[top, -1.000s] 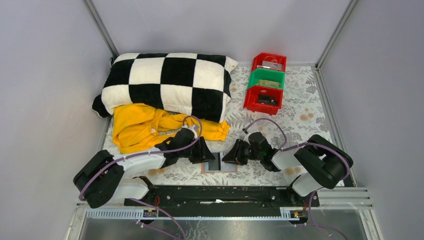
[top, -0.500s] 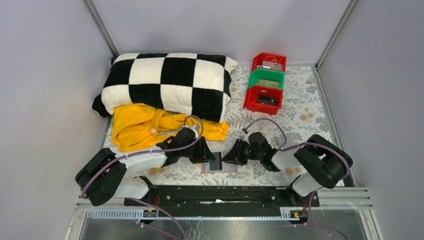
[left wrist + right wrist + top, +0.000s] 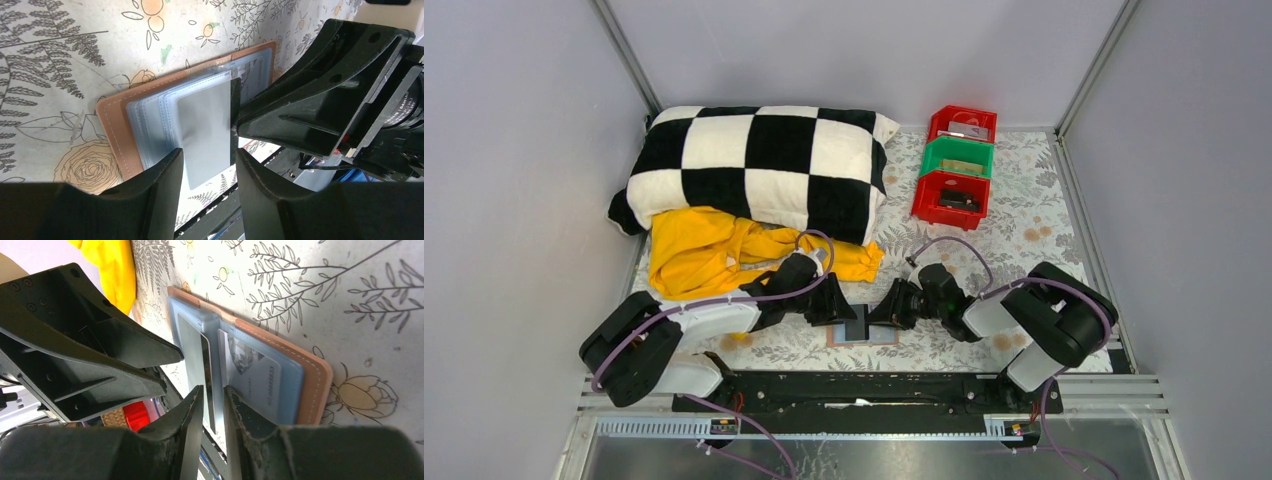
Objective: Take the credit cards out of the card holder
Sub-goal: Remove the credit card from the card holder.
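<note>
The card holder (image 3: 882,337) lies open on the floral mat between my grippers, tan edging around grey-blue sleeves (image 3: 117,130) (image 3: 310,375). One dark card (image 3: 856,322) sticks partly out of a sleeve toward the near edge; it looks grey in the left wrist view (image 3: 205,125) and edge-on in the right wrist view (image 3: 206,365). My right gripper (image 3: 876,312) (image 3: 214,389) is closing on that card's edge. My left gripper (image 3: 846,308) (image 3: 205,152) is open, its fingers either side of the card's free end. A printed card (image 3: 260,380) stays in a sleeve.
A checkered pillow (image 3: 754,165) and a yellow cloth (image 3: 714,255) fill the back left. Red (image 3: 962,122), green (image 3: 957,157) and red (image 3: 951,198) bins stand in a row at the back right. The black base rail (image 3: 854,385) runs just in front of the wallet's near edge.
My left gripper has barely moved, still beside the wallet and the card. My right gripper has shifted slightly left. The card now stands out darker between them.
</note>
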